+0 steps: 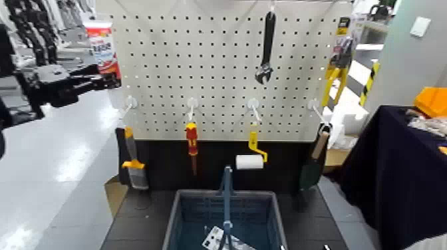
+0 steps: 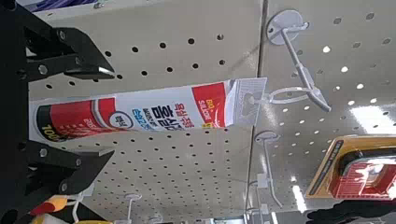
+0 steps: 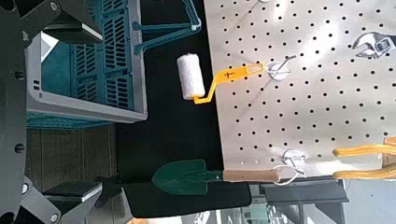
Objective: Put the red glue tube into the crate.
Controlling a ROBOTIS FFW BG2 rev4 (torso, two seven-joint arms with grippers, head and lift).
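The crate (image 1: 226,216) stands nearest the robot, low and central in the head view, on a dark desk (image 1: 143,219). It is a blue-grey slatted basket with a tall thin central handle (image 1: 227,193). A white printed item (image 1: 219,238) lies on its floor; what it is cannot be told.

The right gripper (image 3: 42,112) hangs beside the crate. In the right wrist view its black fingers (image 3: 70,26) stand wide apart with nothing between them; one crate wall (image 3: 89,93) lies in the gap behind them.

Behind the crate rises a white pegboard (image 1: 219,63) above a dark panel. On its lower row of hooks hang, from the robot's left to right, a yellow-handled scraper (image 1: 133,163), a red-and-yellow screwdriver (image 1: 192,143), a small paint roller (image 1: 251,158) with a yellow handle, and a green trowel (image 1: 312,166) with a wooden handle. A black adjustable wrench (image 1: 266,50) hangs higher up.

The left gripper (image 2: 70,117) is raised at the upper left of the pegboard. In the left wrist view its fingers (image 2: 79,65) are spread, one on each side of the capped end of the red glue tube (image 2: 140,110); contact cannot be told. The tube's flat white end hangs on a white wire hook (image 2: 289,93), so the tube is on the pegboard, well apart from the crate.
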